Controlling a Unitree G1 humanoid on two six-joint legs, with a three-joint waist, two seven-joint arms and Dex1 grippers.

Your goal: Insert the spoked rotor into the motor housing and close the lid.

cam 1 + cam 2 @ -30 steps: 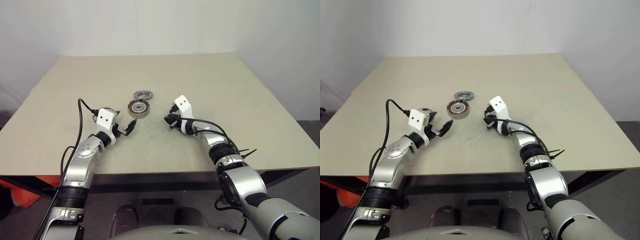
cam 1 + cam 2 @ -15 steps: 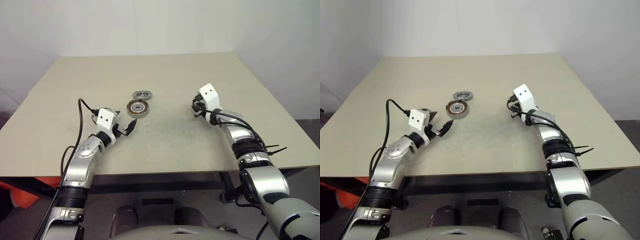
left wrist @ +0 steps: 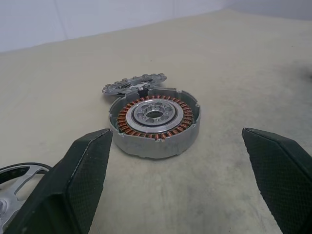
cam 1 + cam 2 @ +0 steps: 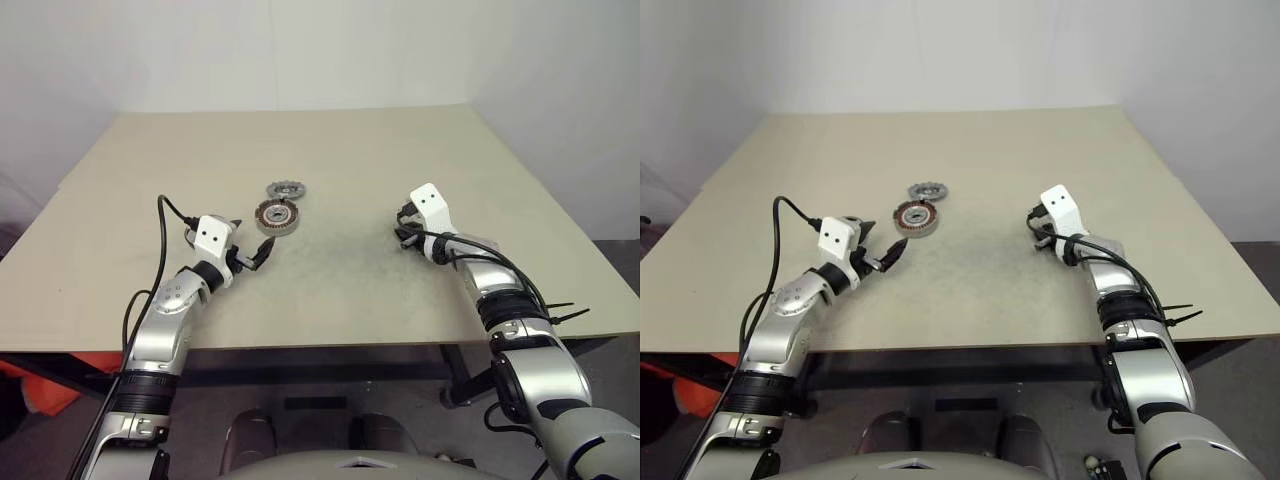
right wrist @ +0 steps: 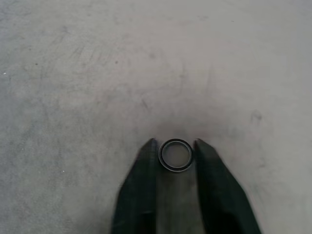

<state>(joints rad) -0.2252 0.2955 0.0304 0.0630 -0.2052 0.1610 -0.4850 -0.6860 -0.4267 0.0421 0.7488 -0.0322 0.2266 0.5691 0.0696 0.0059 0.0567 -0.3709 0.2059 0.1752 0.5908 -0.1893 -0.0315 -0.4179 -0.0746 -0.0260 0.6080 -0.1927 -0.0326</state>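
Motor housing (image 3: pixel 155 123), copper-wound, lies before the spread left claw (image 3: pixel 183 183); right claw (image 5: pixel 174 155) pinches a thin ring (image 5: pixel 175 155).

Both head cameras are looking down over the table (image 4: pixel 400 160); each wrist camera is looking closely along its own jaws.
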